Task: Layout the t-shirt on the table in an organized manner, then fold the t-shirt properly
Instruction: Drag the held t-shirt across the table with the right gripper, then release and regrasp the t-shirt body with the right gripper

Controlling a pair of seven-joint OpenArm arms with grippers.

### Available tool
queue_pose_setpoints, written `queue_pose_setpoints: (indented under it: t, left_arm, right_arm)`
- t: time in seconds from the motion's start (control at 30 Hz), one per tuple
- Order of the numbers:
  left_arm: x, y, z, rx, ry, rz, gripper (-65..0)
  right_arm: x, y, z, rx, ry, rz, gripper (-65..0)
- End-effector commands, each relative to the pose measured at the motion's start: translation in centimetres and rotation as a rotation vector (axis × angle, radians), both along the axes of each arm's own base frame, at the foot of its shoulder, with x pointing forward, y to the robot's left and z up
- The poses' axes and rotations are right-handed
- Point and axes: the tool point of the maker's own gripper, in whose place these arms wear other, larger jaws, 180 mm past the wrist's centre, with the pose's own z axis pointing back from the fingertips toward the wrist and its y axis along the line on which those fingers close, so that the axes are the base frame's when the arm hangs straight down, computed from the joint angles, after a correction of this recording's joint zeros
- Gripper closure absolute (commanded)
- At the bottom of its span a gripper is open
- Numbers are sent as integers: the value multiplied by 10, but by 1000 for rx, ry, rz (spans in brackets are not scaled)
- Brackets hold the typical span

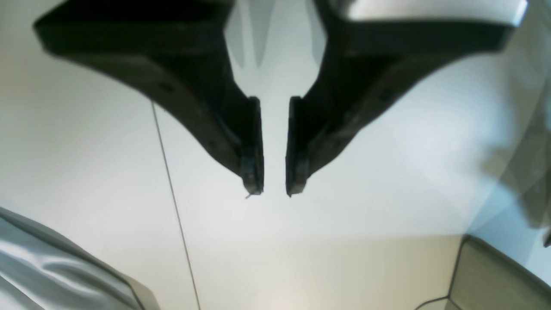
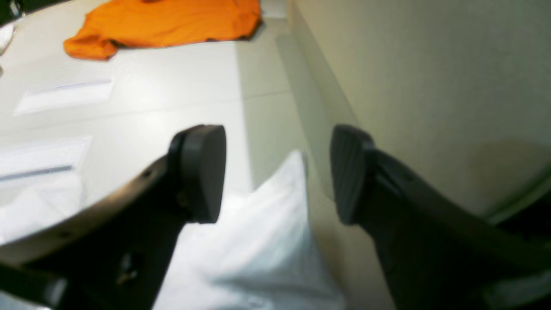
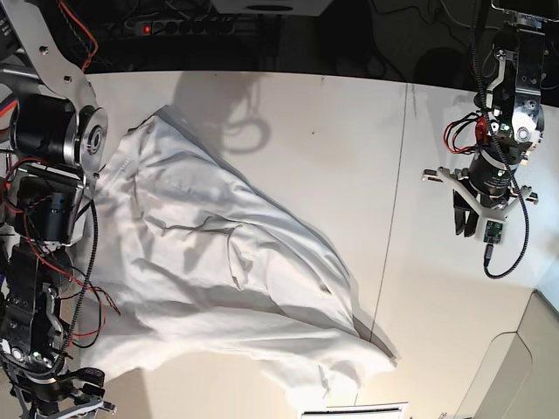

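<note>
A wide off-white table (image 3: 349, 140) fills the base view. The white shirt (image 3: 210, 279) lies rumpled across it from ten o'clock down to five o'clock. At three o'clock the left gripper (image 1: 274, 189) hangs over bare table beside the dark seam (image 3: 395, 209), fingers slightly apart, holding nothing. The right gripper (image 2: 277, 174) sits at the table edge, fingers wide apart above shirt cloth, an orange garment (image 2: 163, 23) beyond.

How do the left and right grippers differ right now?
The left gripper stands with its jaws nearly together, over bare table; the right gripper is spread wide, over the t-shirt. In the base view the left hangs clear of the cloth; the right is hidden there. Neither holds anything.
</note>
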Motion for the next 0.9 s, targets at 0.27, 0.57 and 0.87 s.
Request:
queue_pose_setpoints:
  t: [0.27, 0.57, 0.87]
  left_arm:
    - [9, 2, 16, 11, -58, -13, -130]
    - [17, 1, 25, 10, -92, -15, -130]
    - [27, 2, 35, 11, -117, -13, -130]
  right_arm:
    - [-3, 64, -3, 178, 88, 311, 0]
    - [-72, 202, -91, 429, 227, 662, 0]
    - [-133, 310, -151, 126, 371, 881, 0]
